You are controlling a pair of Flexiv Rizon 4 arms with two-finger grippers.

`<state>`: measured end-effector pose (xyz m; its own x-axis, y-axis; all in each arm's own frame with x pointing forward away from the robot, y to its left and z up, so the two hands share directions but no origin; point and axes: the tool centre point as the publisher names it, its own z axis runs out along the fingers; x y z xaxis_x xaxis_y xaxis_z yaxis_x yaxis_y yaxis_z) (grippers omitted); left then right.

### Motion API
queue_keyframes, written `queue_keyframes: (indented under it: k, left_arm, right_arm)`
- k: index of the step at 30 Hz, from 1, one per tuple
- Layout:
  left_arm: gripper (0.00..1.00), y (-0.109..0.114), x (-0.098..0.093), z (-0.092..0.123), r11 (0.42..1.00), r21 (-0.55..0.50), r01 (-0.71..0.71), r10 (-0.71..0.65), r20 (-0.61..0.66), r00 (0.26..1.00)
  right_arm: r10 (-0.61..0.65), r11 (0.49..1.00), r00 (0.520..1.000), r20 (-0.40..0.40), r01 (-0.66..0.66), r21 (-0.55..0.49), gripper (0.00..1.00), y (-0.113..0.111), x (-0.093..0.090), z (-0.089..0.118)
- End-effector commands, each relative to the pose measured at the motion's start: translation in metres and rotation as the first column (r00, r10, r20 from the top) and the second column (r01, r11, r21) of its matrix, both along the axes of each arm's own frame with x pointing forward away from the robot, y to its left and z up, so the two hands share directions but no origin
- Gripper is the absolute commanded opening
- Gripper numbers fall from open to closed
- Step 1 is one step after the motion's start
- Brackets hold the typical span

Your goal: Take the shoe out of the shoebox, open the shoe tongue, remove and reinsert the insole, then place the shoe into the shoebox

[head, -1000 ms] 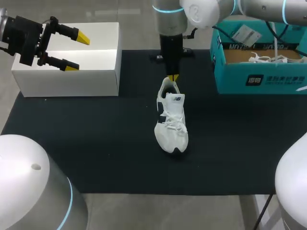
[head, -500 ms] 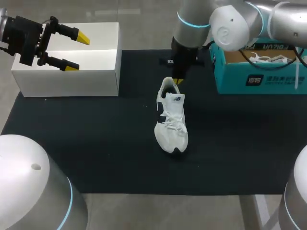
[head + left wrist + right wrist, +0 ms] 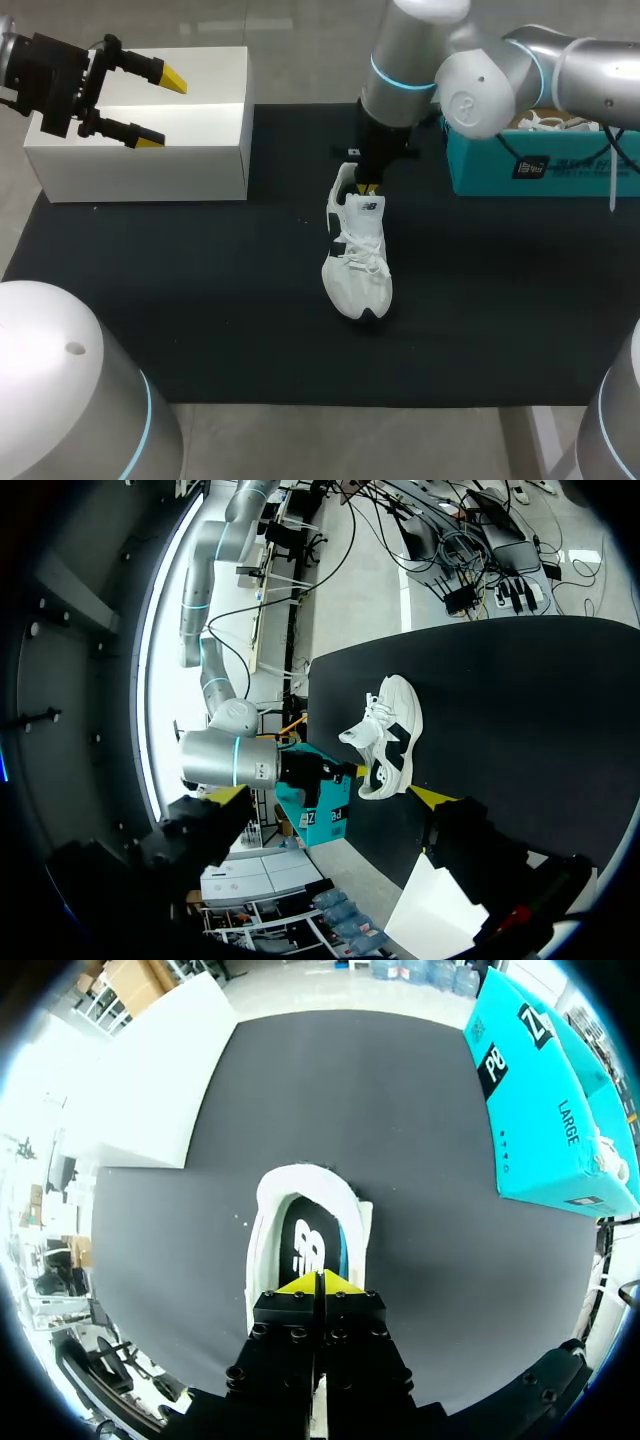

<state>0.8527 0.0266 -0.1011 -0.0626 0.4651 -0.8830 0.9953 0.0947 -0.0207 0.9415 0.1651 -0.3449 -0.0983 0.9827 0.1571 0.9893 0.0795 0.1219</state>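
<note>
Head view, shoe: white lace-up sneaker with black side panels stands sole-down on the black table mat. It is out of the teal cardboard shoebox, which sits well apart at the mat's right.
Right gripper: clenched, tips pointing down at the top of the shoe tongue, beside the heel opening. In the right wrist view the yellow tips meet with nothing visible between them. The dark insole shows just ahead.
Right arm pose: enters from the right, elbow high, wrist near vertical over the shoe's rear half.
Left gripper: spread wide and empty, above the plain white box at the mat's left, well apart from the shoe.
Risk, tongue: closed tips may only prod or slide off the tongue. A real grasp likely needs them to part first.
Risk, shoe: nothing braces it, so a pull on the tongue could tip, skid or lift the light shoe.
Risk, laces: if snug, they may stop the tongue folding back and block the insole.
</note>
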Motion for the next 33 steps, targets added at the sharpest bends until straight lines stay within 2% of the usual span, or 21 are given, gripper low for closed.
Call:
queue_keyframes:
  k: [1,9,27,29,33]
  left_arm:
    - [1.00,0.000,0.001,0.000,1.000,0.004,0.002,-0.002,-0.001,1.000]
    - [1.00,0.000,0.001,0.000,1.000,0.004,0.002,-0.002,-0.001,1.000]
    - [1.00,0.000,0.001,0.000,1.000,0.004,0.002,-0.002,-0.001,1.000]
    - [1.00,0.000,0.001,0.000,1.000,0.004,0.002,-0.002,-0.001,1.000]
    - [1.00,0.000,0.001,0.000,1.000,0.004,0.002,-0.002,-0.001,1.000]
  right_arm:
    - [-0.008,1.000,1.000,-0.013,0.008,0.007,0.00,0.007,0.012,-0.017]
    - [-0.010,1.000,0.999,-0.046,0.010,-0.006,0.00,0.008,0.017,-0.034]
    - [-0.005,1.000,0.987,-0.160,0.008,0.014,0.00,0.017,0.014,-0.079]
    - [-0.005,1.000,0.986,-0.165,0.006,0.007,0.00,0.018,0.012,-0.079]
    - [-0.019,1.000,0.992,-0.128,0.016,-0.020,0.00,0.019,0.009,-0.053]
